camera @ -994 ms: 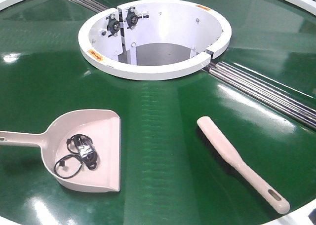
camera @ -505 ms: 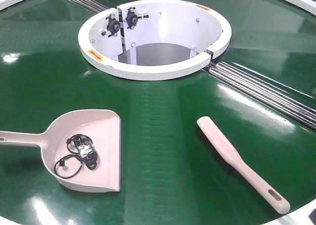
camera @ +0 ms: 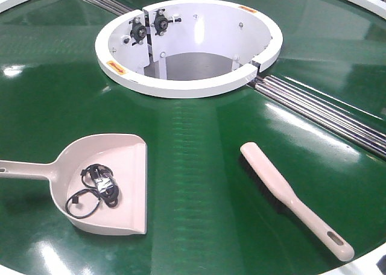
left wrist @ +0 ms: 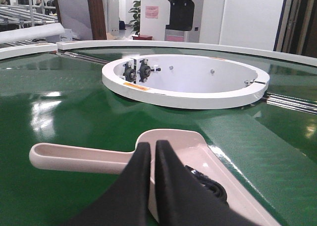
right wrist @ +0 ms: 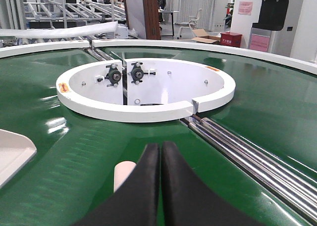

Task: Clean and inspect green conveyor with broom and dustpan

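Note:
The green conveyor [camera: 199,166] fills the front view. The pale dustpan [camera: 129,184] lies at the front left, handle pointing left, with a black coiled cord and small device [camera: 96,187] inside. The pale broom [camera: 283,193] lies at the front right, handle toward the near edge. Neither gripper shows in the front view. In the left wrist view my left gripper [left wrist: 152,147] is shut and empty above the dustpan [left wrist: 183,139]. In the right wrist view my right gripper [right wrist: 161,147] is shut and empty above the broom's tip [right wrist: 123,172].
A white ring-shaped housing [camera: 241,76] stands at the centre back with bearings on its inner wall. A seam with steel rollers [camera: 325,112] runs from it to the right. The white outer rim [camera: 368,266] edges the belt at the front right.

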{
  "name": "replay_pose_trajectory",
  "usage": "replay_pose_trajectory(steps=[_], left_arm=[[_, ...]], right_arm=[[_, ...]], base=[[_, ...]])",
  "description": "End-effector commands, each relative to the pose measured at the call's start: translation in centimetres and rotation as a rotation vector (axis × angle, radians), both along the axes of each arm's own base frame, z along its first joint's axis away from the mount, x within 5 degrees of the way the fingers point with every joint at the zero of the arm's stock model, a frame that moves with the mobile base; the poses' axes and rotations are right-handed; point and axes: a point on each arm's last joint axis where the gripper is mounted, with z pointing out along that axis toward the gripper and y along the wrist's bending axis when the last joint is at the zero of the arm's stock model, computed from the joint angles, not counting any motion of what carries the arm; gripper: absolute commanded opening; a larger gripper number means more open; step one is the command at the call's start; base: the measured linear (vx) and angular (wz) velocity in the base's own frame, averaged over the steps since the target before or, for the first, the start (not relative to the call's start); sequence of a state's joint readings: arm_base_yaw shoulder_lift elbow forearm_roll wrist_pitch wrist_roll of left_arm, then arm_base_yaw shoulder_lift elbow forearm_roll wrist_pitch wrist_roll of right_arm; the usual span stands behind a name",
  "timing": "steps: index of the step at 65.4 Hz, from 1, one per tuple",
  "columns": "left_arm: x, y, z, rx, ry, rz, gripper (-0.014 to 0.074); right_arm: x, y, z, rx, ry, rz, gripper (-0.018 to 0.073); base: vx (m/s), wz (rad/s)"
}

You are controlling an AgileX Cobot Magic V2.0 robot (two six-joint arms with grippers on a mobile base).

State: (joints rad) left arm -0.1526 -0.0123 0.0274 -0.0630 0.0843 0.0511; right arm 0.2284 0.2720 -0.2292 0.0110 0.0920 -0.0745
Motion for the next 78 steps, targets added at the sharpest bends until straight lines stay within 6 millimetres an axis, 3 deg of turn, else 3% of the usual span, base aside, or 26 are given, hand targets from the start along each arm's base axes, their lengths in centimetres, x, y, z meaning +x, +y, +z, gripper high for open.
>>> replay_pose_trajectory(steps=[1, 68, 78], left_arm=[[-0.07, 0.05, 0.33, -0.02, -0.068, 0.004, -0.0006], [-0.07, 0.05, 0.37, -0.014, -0.07, 0.004, -0.0006], [-0.07, 0.05, 0.37, -0.014, -0.07, 0.004, -0.0006]], right_arm=[[0.03, -0.05, 1.58, 0.021, -0.09, -0.007, -0.0008], [-0.01, -0.07, 1.57, 0.021, -0.089, -0.008, -0.0008], [0.21, -0.96, 0.83, 0.002, -0.078, -0.124, -0.0008]], base=[[0.0, 0.0], [0.0, 0.0], [0.0, 0.0]])
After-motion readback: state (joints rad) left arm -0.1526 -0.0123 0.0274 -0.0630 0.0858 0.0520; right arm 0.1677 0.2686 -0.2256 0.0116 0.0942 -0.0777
